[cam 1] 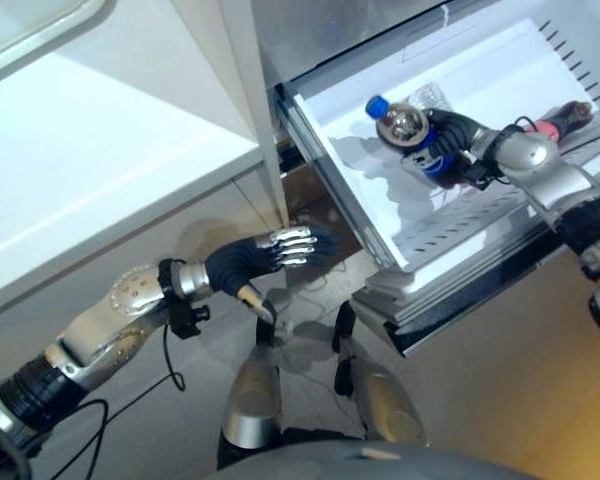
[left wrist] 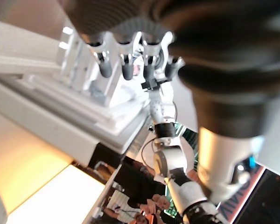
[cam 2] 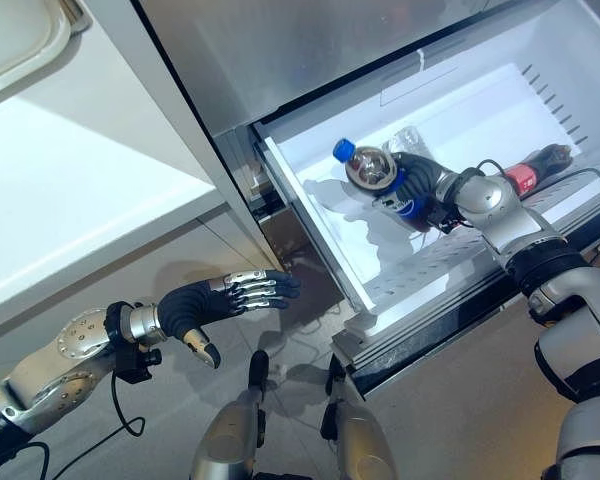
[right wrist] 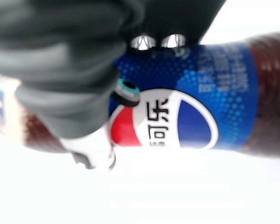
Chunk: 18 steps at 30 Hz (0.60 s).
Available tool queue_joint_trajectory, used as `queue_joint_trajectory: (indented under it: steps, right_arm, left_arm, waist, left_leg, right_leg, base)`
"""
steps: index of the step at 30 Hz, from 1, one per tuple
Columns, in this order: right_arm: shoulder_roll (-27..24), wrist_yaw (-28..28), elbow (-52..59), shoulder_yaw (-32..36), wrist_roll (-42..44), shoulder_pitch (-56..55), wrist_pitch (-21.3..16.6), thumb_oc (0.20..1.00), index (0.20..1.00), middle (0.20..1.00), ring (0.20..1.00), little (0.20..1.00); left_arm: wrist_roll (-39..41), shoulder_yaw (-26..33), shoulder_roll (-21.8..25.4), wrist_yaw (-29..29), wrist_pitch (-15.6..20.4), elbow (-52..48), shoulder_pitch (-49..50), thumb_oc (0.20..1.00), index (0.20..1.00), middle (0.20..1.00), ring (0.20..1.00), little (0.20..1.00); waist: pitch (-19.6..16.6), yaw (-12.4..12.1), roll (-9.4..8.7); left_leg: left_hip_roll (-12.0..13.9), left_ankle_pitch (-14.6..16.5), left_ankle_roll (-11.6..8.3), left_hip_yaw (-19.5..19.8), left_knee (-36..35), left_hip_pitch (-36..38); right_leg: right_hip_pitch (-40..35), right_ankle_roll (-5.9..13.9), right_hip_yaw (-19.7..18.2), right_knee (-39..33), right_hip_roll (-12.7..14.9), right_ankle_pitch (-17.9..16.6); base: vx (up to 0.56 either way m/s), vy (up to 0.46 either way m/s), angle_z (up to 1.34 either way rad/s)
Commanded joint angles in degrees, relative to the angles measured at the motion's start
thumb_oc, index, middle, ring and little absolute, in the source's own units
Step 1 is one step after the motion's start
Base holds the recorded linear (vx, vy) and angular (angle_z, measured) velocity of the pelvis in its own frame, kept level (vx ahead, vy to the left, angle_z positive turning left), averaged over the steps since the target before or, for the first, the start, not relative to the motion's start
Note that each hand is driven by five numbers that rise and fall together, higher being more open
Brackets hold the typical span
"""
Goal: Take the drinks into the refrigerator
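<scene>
A cola bottle [cam 1: 405, 125] with a blue cap and a blue label [right wrist: 200, 116] is tilted low inside the open white refrigerator drawer [cam 1: 480, 70]. My right hand [cam 1: 458, 135] is shut on its body, the fingers curled round the label [cam 2: 412, 205]. A second dark bottle with a red label [cam 1: 565, 118] lies at the drawer's right end. Something clear [cam 2: 410, 138] shows just behind the held bottle. My left hand [cam 1: 270, 255] hangs open below the counter, near the drawer's front left corner, its fingers [left wrist: 126, 60] straight and holding nothing.
A white counter [cam 1: 80, 170] runs along the left, with the refrigerator's grey front [cam 2: 280, 60] above the drawer. The drawer's front rim [cam 1: 340, 200] juts out over the brown floor [cam 1: 500, 400], and a lower shelf edge [cam 2: 430, 320] sticks out beneath it.
</scene>
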<state>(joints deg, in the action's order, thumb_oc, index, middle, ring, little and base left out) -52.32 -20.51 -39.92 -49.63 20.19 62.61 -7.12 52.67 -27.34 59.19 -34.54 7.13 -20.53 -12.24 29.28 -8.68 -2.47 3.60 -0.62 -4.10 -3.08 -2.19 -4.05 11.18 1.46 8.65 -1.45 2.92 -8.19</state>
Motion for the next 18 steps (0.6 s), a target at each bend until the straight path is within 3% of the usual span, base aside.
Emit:
queue_joint_trajectory:
  steps: [1, 6, 18]
  right_arm:
    - [-4.4, 0.1, 1.8, -1.3, -0.9, 6.5, -1.7, 0.200, 0.200, 0.200, 0.200, 0.200]
    - [-1.4, -0.9, 0.5, -0.2, -2.0, 4.4, -0.2, 0.200, 0.200, 0.200, 0.200, 0.200]
    - [6.0, 1.1, -2.8, 1.0, -7.3, 4.1, 0.7, 0.200, 0.200, 0.200, 0.200, 0.200]
  left_arm:
    - [-0.4, -0.3, 1.0, 0.2, 3.5, -8.1, 2.7, 1.000, 1.000, 1.000, 1.000, 1.000]
    - [-0.9, 0.1, 2.2, 1.2, 3.4, -9.3, 1.2, 1.000, 1.000, 1.000, 1.000, 1.000]
    - [-1.6, 1.6, 0.6, 3.3, 3.0, -10.4, 2.7, 1.000, 1.000, 1.000, 1.000, 1.000]
  waist:
    - [-1.5, -0.4, 1.20]
    - [0.4, -0.2, 1.16]
    - [0.5, -0.1, 0.97]
  left_leg:
    - [-0.4, -2.6, 1.49, 4.7, -2.1, -1.2]
    - [-0.4, -3.1, 1.47, 4.9, -2.2, -2.1]
    - [0.0, -3.7, 1.38, 5.2, -2.6, -5.0]
  right_leg:
    - [6.6, 4.09, 1.3, 16.6, 1.8, 7.2]
    - [7.8, 4.04, 1.6, 17.2, 2.0, 6.9]
    - [10.8, 3.94, 2.0, 17.1, 1.8, 6.4]
  base:
    - [-0.05, -0.021, 0.05]
    - [-0.06, -0.020, 0.04]
    - [-0.01, -0.010, 0.04]
